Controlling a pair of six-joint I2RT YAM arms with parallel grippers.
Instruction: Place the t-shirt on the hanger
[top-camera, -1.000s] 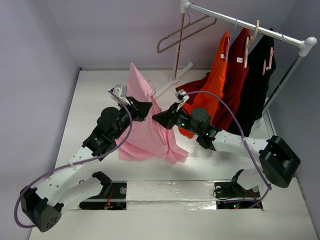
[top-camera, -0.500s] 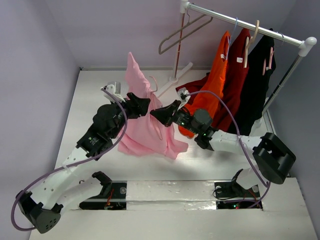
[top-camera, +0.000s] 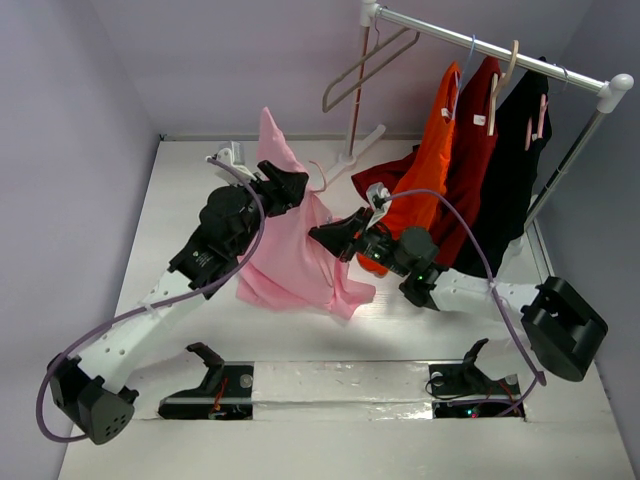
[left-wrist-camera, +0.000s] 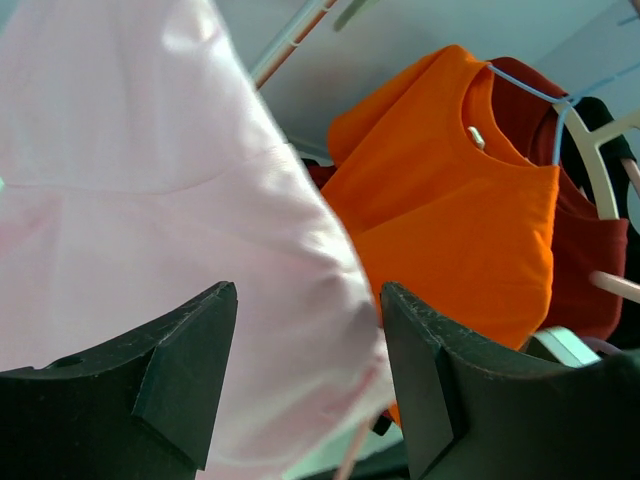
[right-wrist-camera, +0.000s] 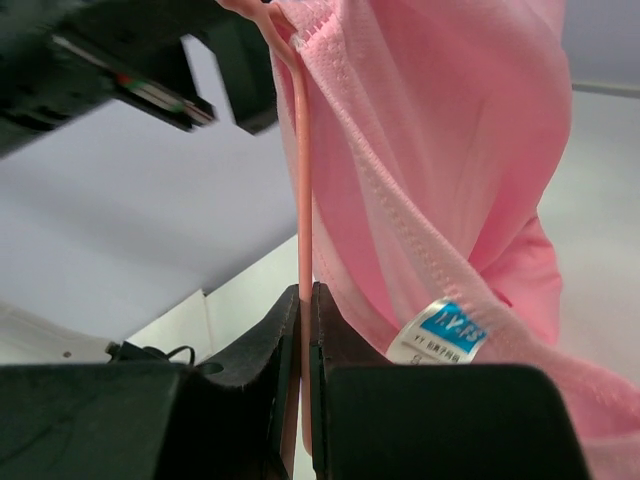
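Observation:
The light pink t-shirt (top-camera: 290, 235) hangs in the air over the table, bunched into a peak at the top. The right wrist view shows its hem and blue label (right-wrist-camera: 450, 328) close up. My right gripper (top-camera: 325, 238) is shut on a thin rod of the pale pink hanger (right-wrist-camera: 304, 200), which runs up along the shirt's edge. The hanger's slim hook (top-camera: 321, 170) pokes out beside the shirt. My left gripper (top-camera: 285, 185) is high at the shirt's upper left, jaws open. In the left wrist view, pink fabric (left-wrist-camera: 150, 200) shows beyond its fingers (left-wrist-camera: 185, 370).
A clothes rail (top-camera: 490, 50) crosses the back right, its base (top-camera: 350, 160) on the table. On the rail hang an empty grey-beige hanger (top-camera: 365, 65), an orange shirt (top-camera: 430, 165), a dark red shirt (top-camera: 475, 150) and a black garment (top-camera: 520, 160), all close behind my right arm.
My left gripper has opened, let go of the shirt and moved up toward the back. The shirt's peak has risen. The right gripper, still shut on the hanger, has barely moved.

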